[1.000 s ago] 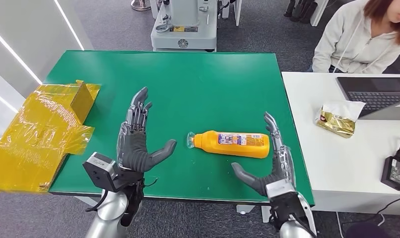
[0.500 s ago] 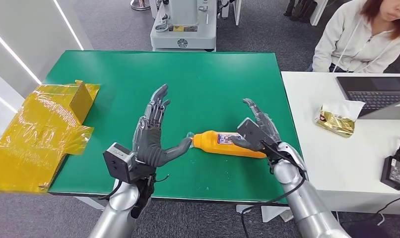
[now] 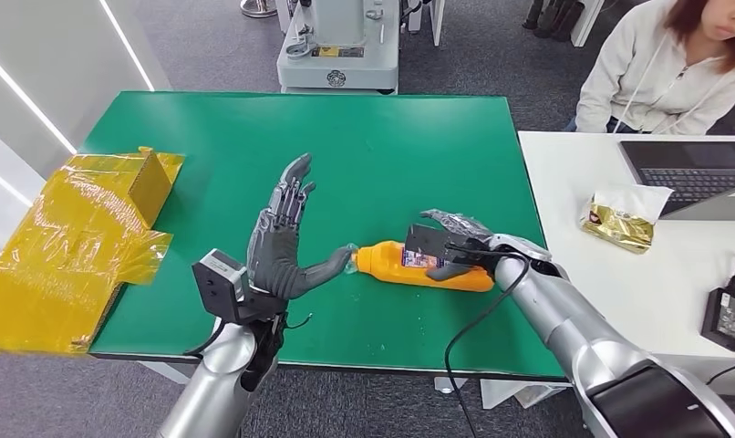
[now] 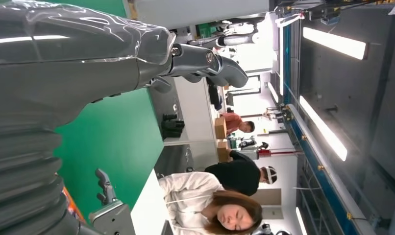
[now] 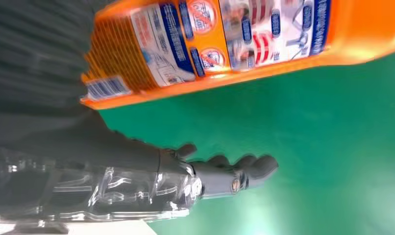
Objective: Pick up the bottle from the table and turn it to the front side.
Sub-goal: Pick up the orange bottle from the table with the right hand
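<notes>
Right wrist view reveals bottle [image 5: 244,39] label print.

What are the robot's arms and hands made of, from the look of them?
Both arms are smooth silver tubes. The left hand and right hand are dark grey with slim jointed fingers. Each wrist carries a boxy grey camera block, and a thin black cable loops along the right arm.

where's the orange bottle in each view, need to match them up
Head view: orange bottle lies on its side right of centre, under the right hand.
Left wrist view: an orange sliver at the bottom edge, likely the bottle.
Right wrist view: bottle across the top, label showing.
Shared landmark: green table.
</notes>
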